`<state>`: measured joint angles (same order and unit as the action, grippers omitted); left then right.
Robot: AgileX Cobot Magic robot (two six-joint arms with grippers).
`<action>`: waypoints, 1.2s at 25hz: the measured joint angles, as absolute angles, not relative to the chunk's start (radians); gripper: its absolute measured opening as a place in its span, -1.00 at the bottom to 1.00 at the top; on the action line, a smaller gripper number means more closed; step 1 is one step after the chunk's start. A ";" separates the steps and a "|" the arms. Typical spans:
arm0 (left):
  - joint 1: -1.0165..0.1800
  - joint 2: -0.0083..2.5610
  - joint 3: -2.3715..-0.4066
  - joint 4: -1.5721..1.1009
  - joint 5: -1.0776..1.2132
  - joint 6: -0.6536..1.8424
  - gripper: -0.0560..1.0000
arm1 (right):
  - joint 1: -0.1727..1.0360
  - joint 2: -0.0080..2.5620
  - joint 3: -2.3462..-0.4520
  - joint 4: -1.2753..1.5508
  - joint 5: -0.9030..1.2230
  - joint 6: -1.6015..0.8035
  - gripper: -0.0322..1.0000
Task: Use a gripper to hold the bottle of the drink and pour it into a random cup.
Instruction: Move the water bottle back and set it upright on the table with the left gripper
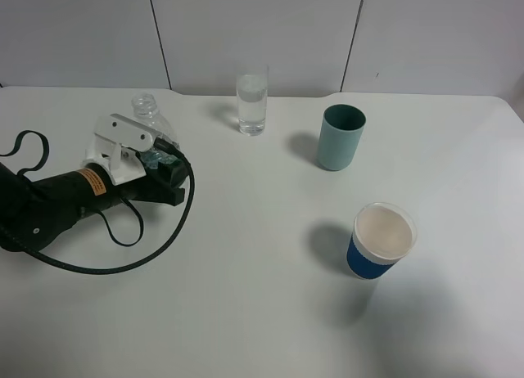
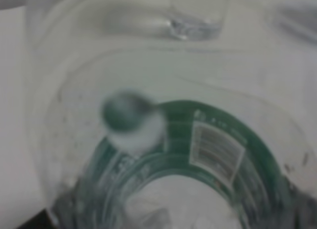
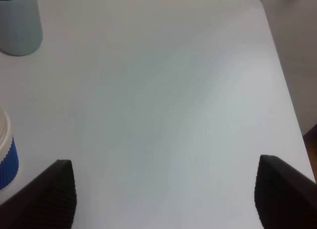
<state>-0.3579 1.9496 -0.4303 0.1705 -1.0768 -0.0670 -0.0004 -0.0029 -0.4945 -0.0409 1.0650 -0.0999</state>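
Blue-sleeved white paper cup point(image 1: 381, 240), nearest; teal-green opaque cup point(image 1: 340, 137) beyond it; tall clear drinking glass point(image 1: 251, 103) left of teal cup; further left, black two-jaw left gripper point(image 1: 146, 149) clenched around small clear green-labelled bottle point(image 1: 150, 120); right gripper point(image 3: 163, 189) released, empty.

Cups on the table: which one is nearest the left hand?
The tall clear glass, just beyond the bottle held by the left hand; the teal cup and blue-sleeved paper cup stand farther right.

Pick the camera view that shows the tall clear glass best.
The exterior high view: the tall clear glass stands whole on the table's far side, partly filled. The left wrist view catches only its blurred base beyond the bottle. The right wrist view misses it.
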 joint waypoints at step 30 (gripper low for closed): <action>-0.358 2.016 -0.430 0.256 -1.147 -0.066 0.13 | 0.000 -0.003 -0.494 -0.041 1.065 -0.100 0.50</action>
<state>-0.3579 2.0165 -0.4303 0.2560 -1.1473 -0.0658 -0.0004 -0.0029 -0.4945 -0.0409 1.0650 -0.0999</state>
